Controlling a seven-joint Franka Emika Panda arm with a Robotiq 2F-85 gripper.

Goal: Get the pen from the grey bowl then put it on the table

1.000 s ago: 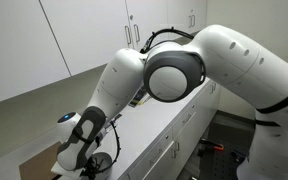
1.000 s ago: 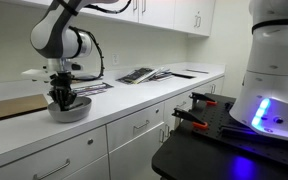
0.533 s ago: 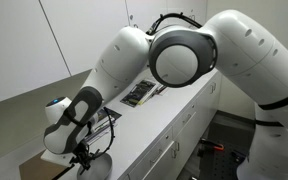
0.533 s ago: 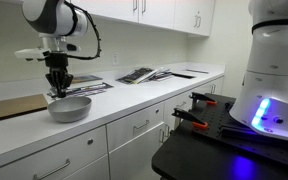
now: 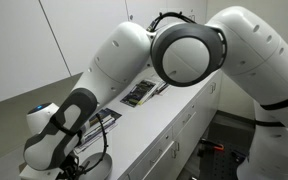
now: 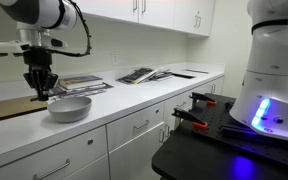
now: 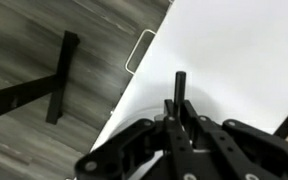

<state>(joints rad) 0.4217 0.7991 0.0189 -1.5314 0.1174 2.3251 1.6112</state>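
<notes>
The grey bowl (image 6: 70,108) sits on the white table (image 6: 134,98) and looks empty. My gripper (image 6: 40,87) hangs above the table just beside the bowl, on the brown pad's side, and clear of the rim. In the wrist view my gripper (image 7: 179,113) is shut on a thin dark pen (image 7: 179,86), which sticks out beyond the fingertips over the white table (image 7: 234,50) near its front edge. The pen is too small to make out in the exterior views. In an exterior view the arm (image 5: 64,130) hides part of the bowl.
A flat brown pad (image 6: 8,107) lies beside the bowl. Stacked books (image 6: 82,84) and loose papers (image 6: 144,74) lie farther along the table. A drawer handle (image 7: 139,52) and the wood floor (image 7: 34,60) show below the table's edge.
My gripper has risen out of the grey bowl with the pen in it and moved sideways toward the brown pad. The bowl stayed in place.
</notes>
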